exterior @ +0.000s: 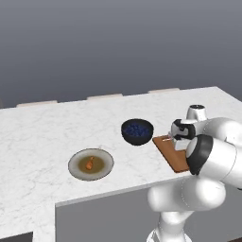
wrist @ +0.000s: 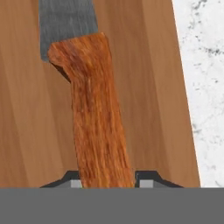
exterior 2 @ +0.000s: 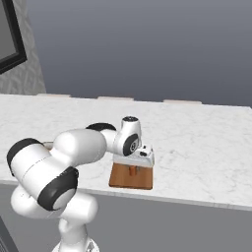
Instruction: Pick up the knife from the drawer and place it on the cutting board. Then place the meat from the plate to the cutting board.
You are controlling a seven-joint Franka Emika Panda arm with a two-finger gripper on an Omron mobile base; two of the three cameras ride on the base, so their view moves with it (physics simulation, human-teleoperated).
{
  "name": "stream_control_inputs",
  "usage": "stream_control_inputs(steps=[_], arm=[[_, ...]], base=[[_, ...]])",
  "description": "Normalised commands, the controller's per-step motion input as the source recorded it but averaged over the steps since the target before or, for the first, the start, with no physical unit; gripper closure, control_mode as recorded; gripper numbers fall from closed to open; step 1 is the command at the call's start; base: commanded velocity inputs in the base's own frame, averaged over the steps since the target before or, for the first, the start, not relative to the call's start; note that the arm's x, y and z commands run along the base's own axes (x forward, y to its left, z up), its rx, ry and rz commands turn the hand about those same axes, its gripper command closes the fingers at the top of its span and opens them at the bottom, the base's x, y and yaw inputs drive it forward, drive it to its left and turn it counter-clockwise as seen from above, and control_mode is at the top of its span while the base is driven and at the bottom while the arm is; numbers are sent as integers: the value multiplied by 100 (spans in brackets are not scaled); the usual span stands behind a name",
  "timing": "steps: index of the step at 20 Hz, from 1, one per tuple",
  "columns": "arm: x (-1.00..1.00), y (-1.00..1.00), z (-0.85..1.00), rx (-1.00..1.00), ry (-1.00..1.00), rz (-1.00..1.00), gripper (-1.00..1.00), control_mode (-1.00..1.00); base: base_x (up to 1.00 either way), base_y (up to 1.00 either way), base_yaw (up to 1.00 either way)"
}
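The knife (wrist: 94, 109) has its orange-brown handle between my gripper's (wrist: 107, 183) two dark fingertips, which press against its sides. Its grey blade (wrist: 65, 22) points away over the reddish-brown cutting board (wrist: 26, 109). In the right base view the gripper (exterior 2: 133, 170) points straight down on the cutting board (exterior 2: 130, 179), with the knife handle (exterior 2: 132, 171) flat under it. The cutting board (exterior: 172, 158) lies near the counter's front edge. The plate (exterior: 108, 163) sits to its left with the meat (exterior: 90, 163) in its centre. The drawer is out of view.
A dark bowl of blue berries (exterior: 137, 131) stands between the plate and the cutting board, slightly farther back. The white marble counter (exterior: 47, 132) stretches to the left and back. Its front edge runs just beyond the board's near side.
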Motion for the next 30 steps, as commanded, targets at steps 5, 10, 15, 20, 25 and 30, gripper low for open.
stream_control_inputs(steps=[5,10,15,20,25,30], arm=[[0,0,0,0,-4,0,-100,-100],[-26,8,64,1,-10,-1,-100,-100],[-37,64,100,5,-23,5,-100,-100],[-13,98,80,2,-19,10,-100,-100],[0,100,29,0,-3,9,-100,-100],[0,100,1,0,3,2,-100,-100]], base=[[0,0,0],[0,0,0],[0,0,0],[0,0,0],[0,0,0],[0,0,0]])
